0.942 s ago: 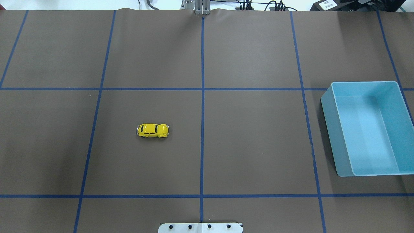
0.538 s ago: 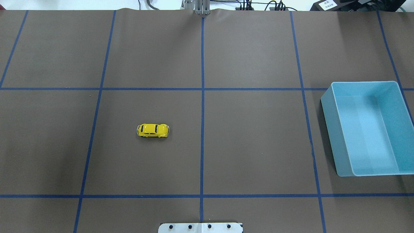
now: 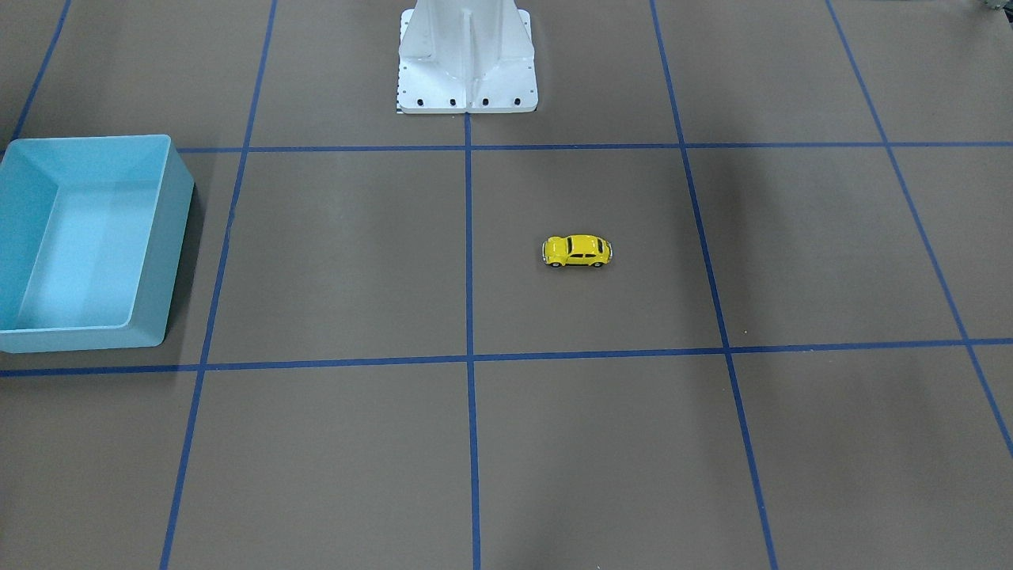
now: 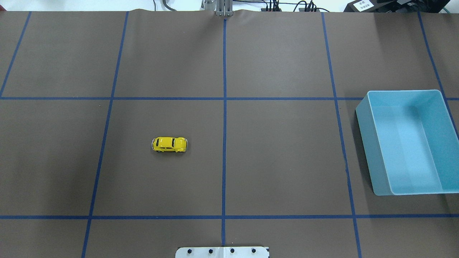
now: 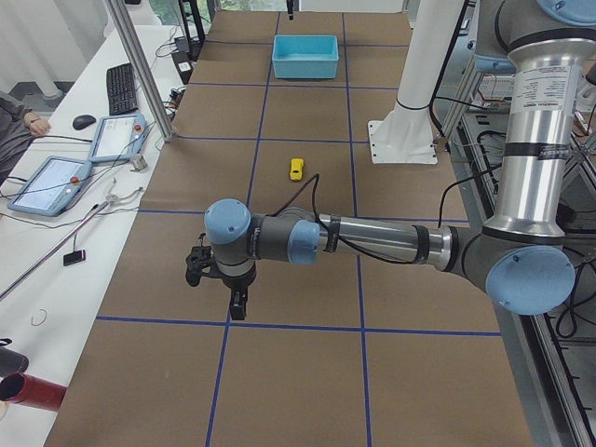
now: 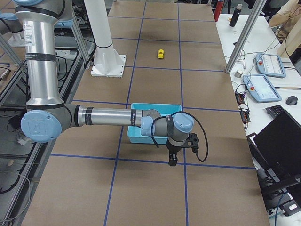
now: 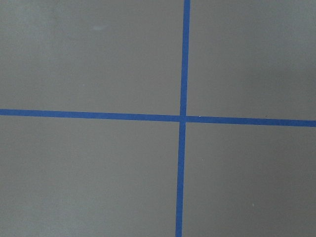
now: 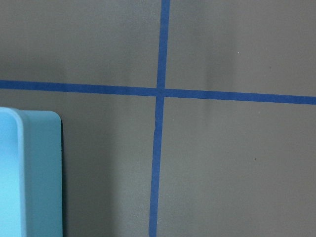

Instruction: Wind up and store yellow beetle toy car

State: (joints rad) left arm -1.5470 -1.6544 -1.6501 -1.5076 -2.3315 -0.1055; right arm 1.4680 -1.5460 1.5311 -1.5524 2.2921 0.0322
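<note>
The yellow beetle toy car (image 4: 169, 144) stands on its wheels on the brown table, left of centre in the overhead view. It also shows in the front-facing view (image 3: 578, 250) and both side views (image 5: 296, 168) (image 6: 161, 53). The blue bin (image 4: 363, 122) sits open at the right; nothing shows inside it. My left gripper (image 5: 219, 289) hangs over the table's left end, far from the car. My right gripper (image 6: 181, 151) hangs just beyond the bin (image 6: 134, 136). I cannot tell whether either is open or shut.
Blue tape lines grid the brown table cover. The white robot base (image 3: 467, 59) stands at the middle of the robot's edge. The right wrist view shows the bin's corner (image 8: 29, 173) beside a tape crossing. Tablets and a keyboard lie on a side desk (image 5: 116, 88).
The car and the bin have not moved.
</note>
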